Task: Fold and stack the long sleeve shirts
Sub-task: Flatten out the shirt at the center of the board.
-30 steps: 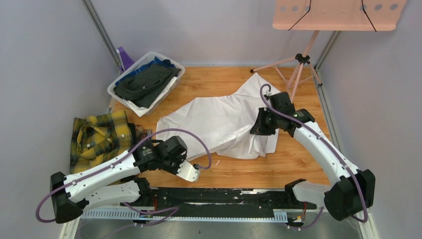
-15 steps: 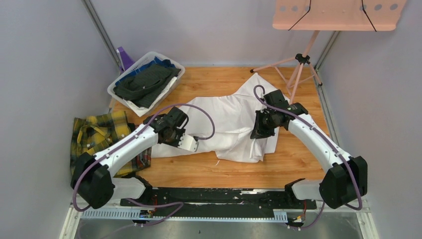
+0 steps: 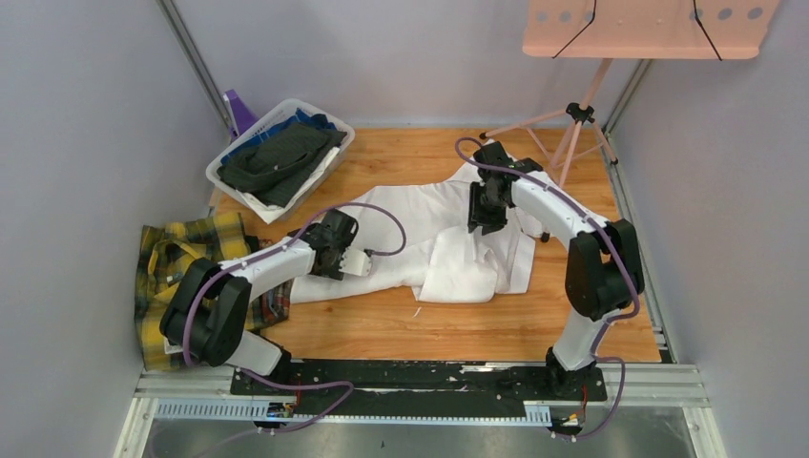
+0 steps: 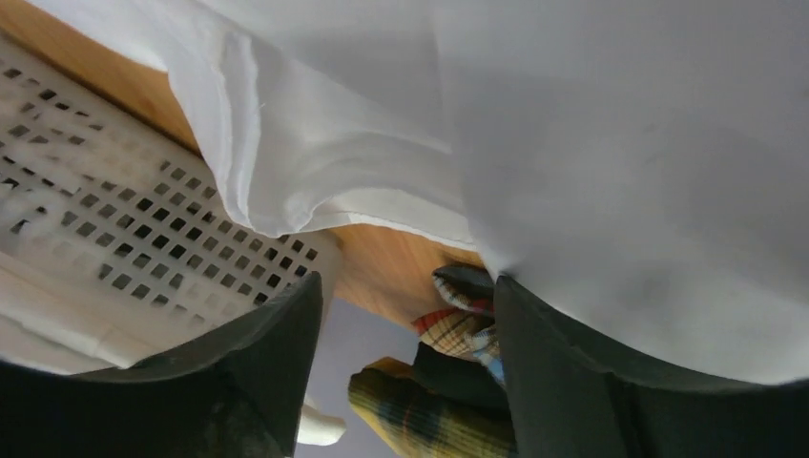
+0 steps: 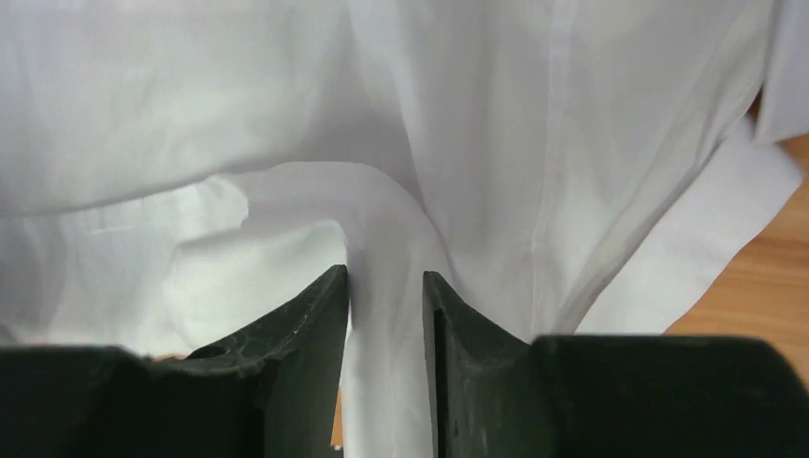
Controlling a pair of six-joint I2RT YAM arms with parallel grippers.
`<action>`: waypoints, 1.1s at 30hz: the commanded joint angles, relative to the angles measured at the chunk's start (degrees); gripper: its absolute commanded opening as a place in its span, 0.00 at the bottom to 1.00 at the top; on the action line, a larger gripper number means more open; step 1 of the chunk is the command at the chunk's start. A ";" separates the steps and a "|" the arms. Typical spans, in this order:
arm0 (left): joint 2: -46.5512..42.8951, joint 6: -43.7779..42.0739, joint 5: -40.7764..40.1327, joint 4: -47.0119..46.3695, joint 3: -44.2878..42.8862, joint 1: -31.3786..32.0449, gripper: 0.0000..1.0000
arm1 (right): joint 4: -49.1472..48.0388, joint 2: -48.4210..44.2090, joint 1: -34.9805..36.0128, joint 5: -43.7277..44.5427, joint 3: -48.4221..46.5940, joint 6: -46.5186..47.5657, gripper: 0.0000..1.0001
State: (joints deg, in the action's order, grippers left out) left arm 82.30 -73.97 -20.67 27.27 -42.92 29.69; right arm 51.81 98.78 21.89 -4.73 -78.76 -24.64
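Note:
The white long sleeve shirt [image 3: 429, 224] lies folded over itself across the middle of the wooden table. The yellow-and-green plaid shirt [image 3: 191, 258] lies bunched at the table's left edge. My left gripper [image 3: 361, 263] sits low at the white shirt's left edge. In the left wrist view that gripper [image 4: 405, 296] is open and empty, the white shirt [image 4: 620, 143] draped above it and the plaid shirt [image 4: 429, 410] beyond. My right gripper [image 3: 480, 221] hangs over the shirt's upper right. There the right gripper [image 5: 385, 286] has its jaws a little apart, a fold of white shirt [image 5: 191, 114] standing loosely between them.
A white perforated basket [image 3: 221, 167] of dark clothes stands at the back left; its wall [image 4: 114, 219] is close to my left gripper. A pink music stand [image 3: 572, 124] stands at the back right corner. A red-checked cloth [image 3: 275, 298] peeks out beside the plaid shirt.
Both arms swung toward the far side, drawing the white shirt over itself into a flatter fold. Both grippers then parted; the left has let go of the cloth.

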 commanded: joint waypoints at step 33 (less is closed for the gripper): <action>-30.40 6.84 23.93 9.93 12.10 -12.95 1.00 | 1.22 7.80 36.38 23.42 4.02 -35.60 0.62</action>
State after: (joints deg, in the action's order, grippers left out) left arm 55.53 -64.69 0.69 41.85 -32.03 17.08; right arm 53.91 103.22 58.39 18.06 -74.04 -55.92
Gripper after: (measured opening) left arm 0.998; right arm 0.630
